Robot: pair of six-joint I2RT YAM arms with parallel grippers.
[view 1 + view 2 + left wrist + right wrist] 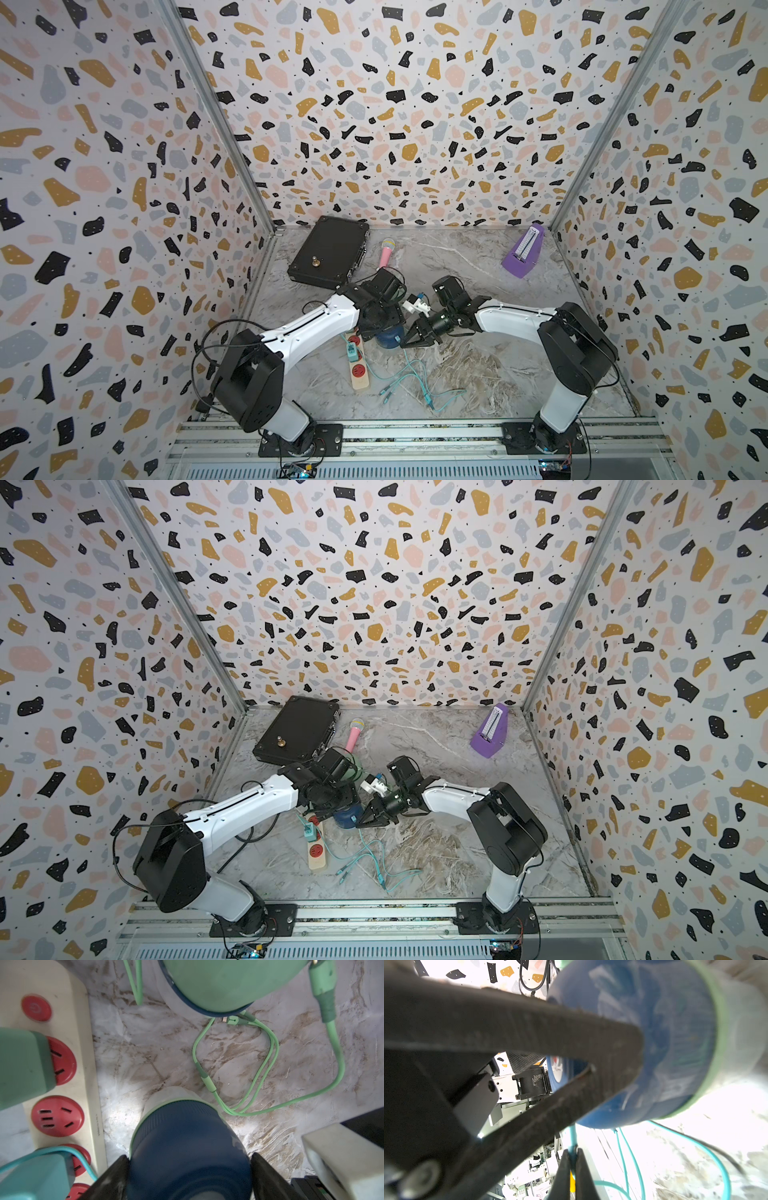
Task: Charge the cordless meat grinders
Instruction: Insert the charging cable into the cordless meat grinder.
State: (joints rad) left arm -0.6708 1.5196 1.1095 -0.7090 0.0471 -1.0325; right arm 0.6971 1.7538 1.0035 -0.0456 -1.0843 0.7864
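Fingers (112, 1178) of left gripper (188, 1156) pressed to both flanks of navy blue grinder (187, 1136): a wide-span hold. Right gripper (572, 1154) pinched tight on teal cable (572, 1136), which runs up to the navy dome's lower side; plugged in or not, cannot tell. The right wrist view shows that pinch. In both top views it shows too, and navy blue grinder (388, 337) shows only in part, on marble table (478, 353) just beside power strip (360, 368). Only the left wrist view shows mint green grinder (218, 980), apart from the navy one, with green cable (327, 1005) at its side. Count: grinders 2; adapters on the strip 2, green adapter (22, 1066) and teal adapter (35, 1176); strip 1. Far side, top views only, one each: black case (328, 253), pink microphone (386, 251), purple metronome (524, 251).
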